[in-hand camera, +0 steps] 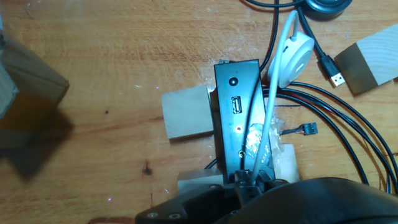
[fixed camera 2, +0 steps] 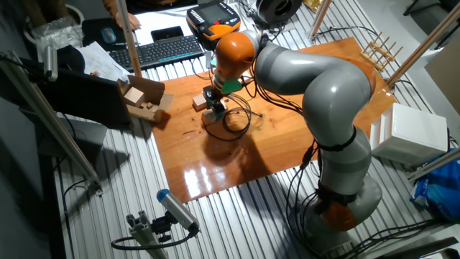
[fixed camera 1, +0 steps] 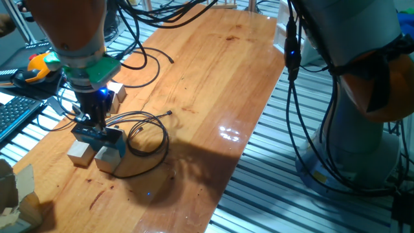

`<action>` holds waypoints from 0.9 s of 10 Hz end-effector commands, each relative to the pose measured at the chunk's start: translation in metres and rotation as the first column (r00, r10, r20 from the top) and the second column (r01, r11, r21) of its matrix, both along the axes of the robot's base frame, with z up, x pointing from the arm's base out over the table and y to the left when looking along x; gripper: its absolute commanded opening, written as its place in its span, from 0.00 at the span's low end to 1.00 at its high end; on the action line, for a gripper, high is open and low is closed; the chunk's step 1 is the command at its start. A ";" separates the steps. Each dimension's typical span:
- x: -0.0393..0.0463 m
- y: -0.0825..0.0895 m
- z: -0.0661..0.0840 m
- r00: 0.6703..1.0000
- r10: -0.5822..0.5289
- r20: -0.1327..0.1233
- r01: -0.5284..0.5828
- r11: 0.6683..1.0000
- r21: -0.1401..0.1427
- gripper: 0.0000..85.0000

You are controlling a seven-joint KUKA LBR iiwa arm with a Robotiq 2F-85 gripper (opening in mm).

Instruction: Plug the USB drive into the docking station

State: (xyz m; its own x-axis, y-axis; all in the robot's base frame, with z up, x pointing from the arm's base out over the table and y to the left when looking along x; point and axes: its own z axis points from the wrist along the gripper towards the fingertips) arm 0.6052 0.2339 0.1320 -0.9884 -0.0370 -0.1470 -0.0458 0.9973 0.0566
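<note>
The docking station (in-hand camera: 239, 118) lies below my hand camera, a flat dark box with its long side running away from me, wedged between pale wooden blocks (in-hand camera: 186, 113) on the varnished wooden table (fixed camera 1: 213, 84). Its top face shows a round button and a small rectangular port partway along. A white cable (in-hand camera: 268, 118) crosses it lengthwise up to a white oval piece (in-hand camera: 292, 59), and thin black cables (in-hand camera: 323, 109) sweep past on its right.

My pincer (fixed camera 1: 97, 120) hangs straight down just over the station (fixed camera 1: 97, 134). Only the dark body of my hand fills the bottom of the hand view, but my fingers are nearly closed on something.

From one fixed view I see two wooden cubes (fixed camera 1: 108, 158) touching the station's near side, a third block behind my wrist, a black cable looped on the glossy boards, and slatted metal flooring beside the table. The other fixed view shows what neither of those does: my whole grey and orange arm (fixed camera 2: 323, 108) bending over from its base, a keyboard (fixed camera 2: 162, 50) and pendant past the table's far end, and a cardboard box (fixed camera 2: 140, 101) at its edge.

The hand view alone shows a loose USB plug (in-hand camera: 333, 71) lying beside another wooden block (in-hand camera: 367, 65).
</note>
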 end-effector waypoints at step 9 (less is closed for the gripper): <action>0.0016 0.001 -0.004 1.000 0.005 0.004 -0.005 1.000 -0.002 0.00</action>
